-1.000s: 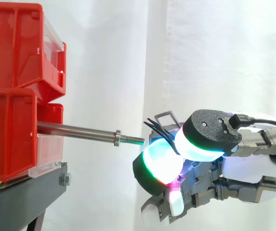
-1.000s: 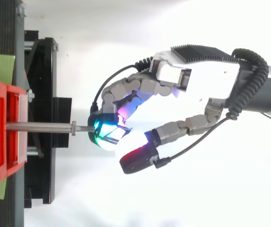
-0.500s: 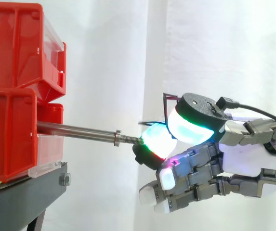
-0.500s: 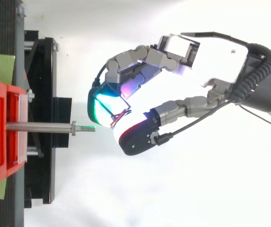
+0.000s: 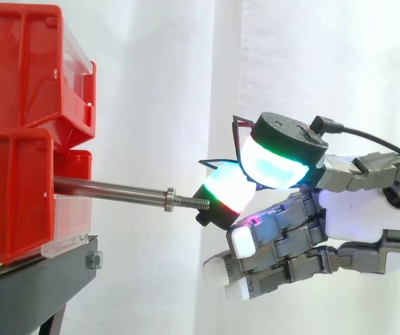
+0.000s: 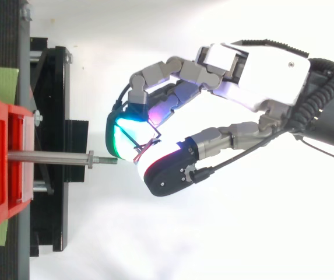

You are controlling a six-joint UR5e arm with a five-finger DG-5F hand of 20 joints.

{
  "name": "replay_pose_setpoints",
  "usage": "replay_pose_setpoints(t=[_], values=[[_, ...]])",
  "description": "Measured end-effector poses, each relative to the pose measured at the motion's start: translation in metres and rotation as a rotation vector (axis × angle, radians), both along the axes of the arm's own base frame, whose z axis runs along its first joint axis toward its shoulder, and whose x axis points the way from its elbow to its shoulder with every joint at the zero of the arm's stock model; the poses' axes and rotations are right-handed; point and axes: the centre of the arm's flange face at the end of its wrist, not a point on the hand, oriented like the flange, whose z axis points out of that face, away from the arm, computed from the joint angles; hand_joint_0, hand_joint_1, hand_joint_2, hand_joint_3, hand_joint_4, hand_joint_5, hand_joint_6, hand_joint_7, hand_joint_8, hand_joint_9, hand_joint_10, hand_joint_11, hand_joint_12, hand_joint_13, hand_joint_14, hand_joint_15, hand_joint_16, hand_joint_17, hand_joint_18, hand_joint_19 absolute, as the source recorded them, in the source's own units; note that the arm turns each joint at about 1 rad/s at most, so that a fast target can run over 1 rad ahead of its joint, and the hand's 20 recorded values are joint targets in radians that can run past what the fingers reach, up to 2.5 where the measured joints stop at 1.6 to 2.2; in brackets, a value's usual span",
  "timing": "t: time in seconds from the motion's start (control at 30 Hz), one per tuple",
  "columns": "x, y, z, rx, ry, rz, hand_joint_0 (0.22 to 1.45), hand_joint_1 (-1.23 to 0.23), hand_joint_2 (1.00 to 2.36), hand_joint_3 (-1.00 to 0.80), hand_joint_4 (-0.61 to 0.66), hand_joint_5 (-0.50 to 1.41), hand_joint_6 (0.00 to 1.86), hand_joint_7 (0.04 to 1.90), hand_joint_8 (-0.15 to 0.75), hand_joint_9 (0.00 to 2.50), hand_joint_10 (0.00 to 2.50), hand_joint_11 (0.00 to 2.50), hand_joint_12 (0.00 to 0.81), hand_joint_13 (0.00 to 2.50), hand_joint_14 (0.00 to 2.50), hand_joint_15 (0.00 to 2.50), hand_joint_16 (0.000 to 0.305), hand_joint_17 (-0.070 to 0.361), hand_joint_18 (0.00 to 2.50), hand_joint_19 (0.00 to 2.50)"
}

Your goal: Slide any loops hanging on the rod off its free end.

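Observation:
A steel rod (image 5: 116, 190) (image 6: 50, 156) sticks out of the lower red bin (image 5: 11, 195) toward the right. It ends in a nut (image 5: 169, 199) and a threaded free tip (image 6: 108, 158). Nothing hangs on the rod. My hand (image 5: 367, 216) (image 6: 260, 70) is just right of the tip, with its glowing pads almost touching the thread. A thin dark loop (image 5: 236, 124) (image 6: 147, 143) is pinched between the thumb and a fingertip, clear of the rod's end. Part of the loop pokes up above the pads; the rest is hidden between them.
Two red bins are stacked at the left, the upper bin (image 5: 25, 63) above the lower one, on a black stand (image 5: 39, 279) (image 6: 50, 116). A white curtain (image 5: 311, 63) hangs behind. Open space lies right of the rod and below the hand.
The thumb stayed closed against the fingertip pads over the loop. The hand tilted and rose a little while staying at the rod's free end. The rod did not move.

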Motion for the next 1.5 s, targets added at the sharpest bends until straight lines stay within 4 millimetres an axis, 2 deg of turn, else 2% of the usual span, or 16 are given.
replay_pose_setpoints(t=[0.13,0.93,1.17,1.3,1.5], values=[[-0.0004,0.0016,0.0007,0.000,0.004,0.001,0.67,-0.64,1.00,-0.50,0.09,-0.20,0.92,1.12,0.287,0.91,0.02,0.54,0.308,0.79,0.01,0.22,0.033,0.075,0.65,0.25],[-0.0043,0.0017,0.0100,0.022,0.014,0.002,0.67,-0.82,1.00,-0.50,0.12,-0.18,0.90,1.06,0.277,0.92,0.01,0.54,0.300,0.82,0.01,0.22,0.032,0.072,0.69,0.23],[-0.0043,0.0014,0.0101,0.022,0.014,0.001,0.59,-0.82,1.00,-0.50,0.15,-0.18,0.88,1.02,0.278,0.92,0.02,0.54,0.302,0.82,0.01,0.21,0.032,0.073,0.70,0.23],[-0.0043,0.0016,0.0101,0.022,0.013,0.002,0.53,-0.88,1.00,-0.50,0.17,-0.18,0.88,1.00,0.285,0.91,0.01,0.54,0.313,0.82,0.01,0.21,0.034,0.077,0.71,0.22],[-0.0041,0.0019,0.0103,0.022,0.012,0.002,0.50,-0.90,1.00,-0.50,0.18,-0.18,0.87,0.97,0.290,0.92,0.01,0.55,0.319,0.82,0.01,0.21,0.036,0.080,0.72,0.22]])
